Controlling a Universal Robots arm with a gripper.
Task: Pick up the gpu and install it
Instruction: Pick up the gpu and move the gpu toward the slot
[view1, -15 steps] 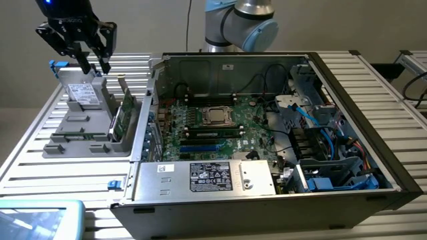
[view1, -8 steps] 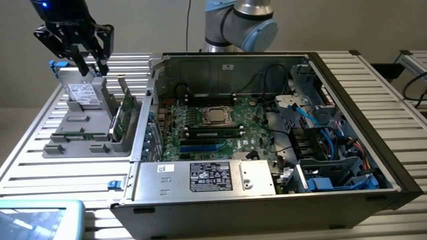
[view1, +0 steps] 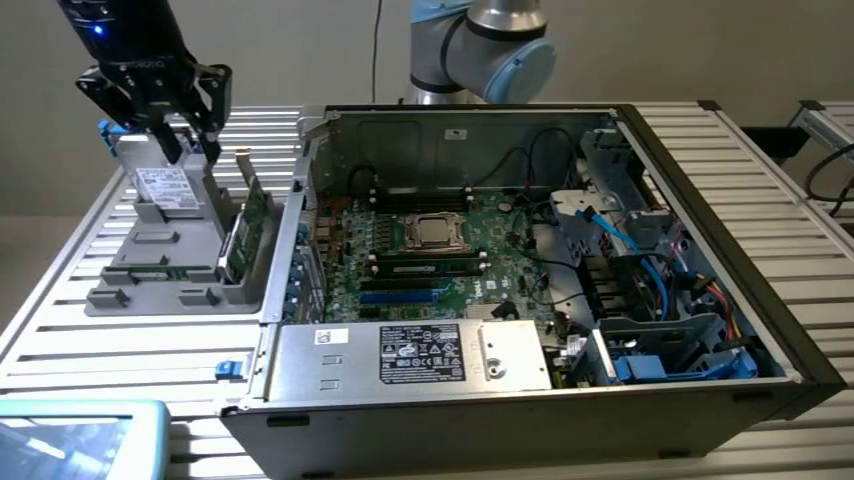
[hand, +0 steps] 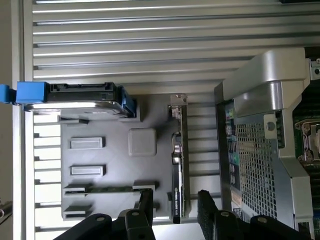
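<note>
While gripper (view1: 191, 150) hangs spread wide and empty above grey holder (view1: 144, 300), gpu (view1: 250, 235) stands on edge in holder slot, just beside case wall (view1: 296, 250).
Risk: off-centre descent. Finger strikes card's thin top edge or bracket (hand: 178, 102); card tilts, grip skewed.
Hard drive (view1: 167, 190) near; wrong-part contact possible.

Gpu (view1: 247, 232): flat green circuit-board card, standing on its long edge, roughly upright, in a slot of the grey holder (view1: 147, 272). Slotted on the holder's side nearest the open computer case (view1: 534, 440), just beside its perforated rear wall. Narrow silver bracket at the upper, far end. Edge-on and thin from the wrist view.
</note>
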